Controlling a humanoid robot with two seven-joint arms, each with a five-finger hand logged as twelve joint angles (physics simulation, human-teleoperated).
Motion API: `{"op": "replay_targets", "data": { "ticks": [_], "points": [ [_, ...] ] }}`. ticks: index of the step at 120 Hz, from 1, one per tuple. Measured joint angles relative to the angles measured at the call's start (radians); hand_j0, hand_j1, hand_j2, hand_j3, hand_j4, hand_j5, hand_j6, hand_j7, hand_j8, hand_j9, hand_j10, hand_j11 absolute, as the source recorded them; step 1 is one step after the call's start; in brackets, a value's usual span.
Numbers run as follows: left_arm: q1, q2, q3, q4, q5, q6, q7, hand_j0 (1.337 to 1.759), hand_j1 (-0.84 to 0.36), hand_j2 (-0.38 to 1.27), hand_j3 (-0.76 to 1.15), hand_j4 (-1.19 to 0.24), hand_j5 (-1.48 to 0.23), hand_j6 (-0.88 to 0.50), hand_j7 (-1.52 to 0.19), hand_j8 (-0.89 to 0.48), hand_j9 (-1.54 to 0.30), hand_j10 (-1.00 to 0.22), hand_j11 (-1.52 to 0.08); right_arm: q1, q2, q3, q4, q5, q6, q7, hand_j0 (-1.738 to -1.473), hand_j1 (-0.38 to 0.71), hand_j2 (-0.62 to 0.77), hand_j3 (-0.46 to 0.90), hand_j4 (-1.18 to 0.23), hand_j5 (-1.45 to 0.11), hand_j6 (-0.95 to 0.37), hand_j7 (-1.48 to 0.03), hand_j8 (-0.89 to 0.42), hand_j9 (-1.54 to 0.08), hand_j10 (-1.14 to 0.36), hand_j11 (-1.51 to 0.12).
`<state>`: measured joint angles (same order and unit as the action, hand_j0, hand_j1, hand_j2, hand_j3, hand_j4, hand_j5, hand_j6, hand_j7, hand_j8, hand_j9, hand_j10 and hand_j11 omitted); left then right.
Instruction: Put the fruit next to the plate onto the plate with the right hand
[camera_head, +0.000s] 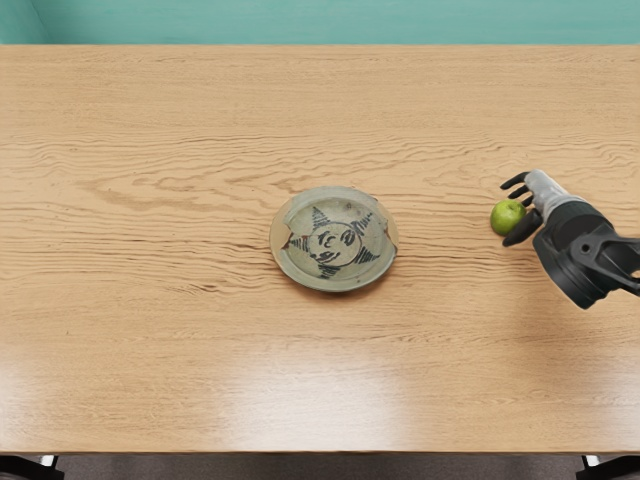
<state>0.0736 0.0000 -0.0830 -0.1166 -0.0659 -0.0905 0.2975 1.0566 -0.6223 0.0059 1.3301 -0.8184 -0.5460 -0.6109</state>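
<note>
A small green fruit (507, 216) lies on the wooden table right of the plate. The grey-green plate (284, 246), painted with a dark star and face, sits at the table's middle. My right hand (519, 211) comes in from the right edge and is right beside the fruit. Its dark fingers (516, 184) curve around the fruit's right side above and below. I cannot tell whether they grip it. The fruit seems to rest on the table. No left arm shows.
The wooden table (150, 330) spreads wide around the plate. Its far edge meets a teal wall (320, 20). Roughly a plate's width of bare wood separates the fruit from the plate.
</note>
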Motion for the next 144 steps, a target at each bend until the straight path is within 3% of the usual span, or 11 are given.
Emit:
{"op": "replay_targets", "data": {
  "ticks": [26,45,71,90,121,144],
  "points": [
    [0.0,0.0,0.0,0.0,0.0,0.0,0.0,1.658,0.06,0.05,0.0,-0.24,-0.31,-0.24,-0.31,-0.24,-0.31,-0.24,-0.31,-0.008,0.005,0.005,-0.018,0.001,-0.01,0.0,-1.658,0.2,-0.09,0.0,-0.46,-0.6,-0.46,-0.6,-0.46,-0.6,-0.46,-0.6],
    [0.0,0.0,0.0,0.0,0.0,0.0,0.0,1.658,0.06,0.05,0.0,-0.24,-0.31,-0.24,-0.31,-0.24,-0.31,-0.24,-0.31,-0.011,0.026,0.006,-0.042,-0.001,-0.014,0.0,-1.656,0.28,0.03,0.0,-0.52,-0.67,-0.44,-0.67,-0.51,-0.67,-0.52,-0.67],
    [0.0,0.0,0.0,0.0,0.0,0.0,0.0,1.658,0.06,0.05,0.0,-0.24,-0.31,-0.24,-0.31,-0.24,-0.31,-0.24,-0.31,-0.011,0.066,0.006,-0.084,-0.003,-0.018,-0.004,-1.649,0.27,0.08,0.0,-0.59,-0.67,-0.43,-0.72,-0.52,-0.72,-0.57,-0.71],
    [0.0,0.0,0.0,0.0,0.0,0.0,0.0,1.658,0.06,0.05,0.0,-0.24,-0.31,-0.24,-0.31,-0.24,-0.31,-0.24,-0.31,-0.012,0.076,0.007,-0.094,0.003,-0.018,-0.002,-1.648,0.27,0.09,0.0,-0.56,-0.77,-0.41,-0.81,-0.48,-0.81,-0.63,-0.81],
    [0.0,0.0,0.0,0.0,0.0,0.0,0.0,1.658,0.06,0.05,0.0,-0.24,-0.31,-0.24,-0.31,-0.24,-0.31,-0.24,-0.31,0.017,0.031,0.032,-0.081,0.123,0.056,0.001,-1.653,0.27,0.31,0.0,-0.63,-0.88,-0.46,-0.88,-0.54,-0.9,-0.67,-0.9],
    [0.0,0.0,0.0,0.0,0.0,0.0,0.0,1.658,0.06,0.05,0.0,-0.24,-0.31,-0.24,-0.31,-0.24,-0.31,-0.24,-0.31,0.033,-0.027,0.099,-0.073,0.232,0.2,0.001,-1.654,0.24,0.21,0.0,-0.62,-0.91,-0.46,-0.89,-0.54,-0.91,-0.67,-0.92]
  ]
}}
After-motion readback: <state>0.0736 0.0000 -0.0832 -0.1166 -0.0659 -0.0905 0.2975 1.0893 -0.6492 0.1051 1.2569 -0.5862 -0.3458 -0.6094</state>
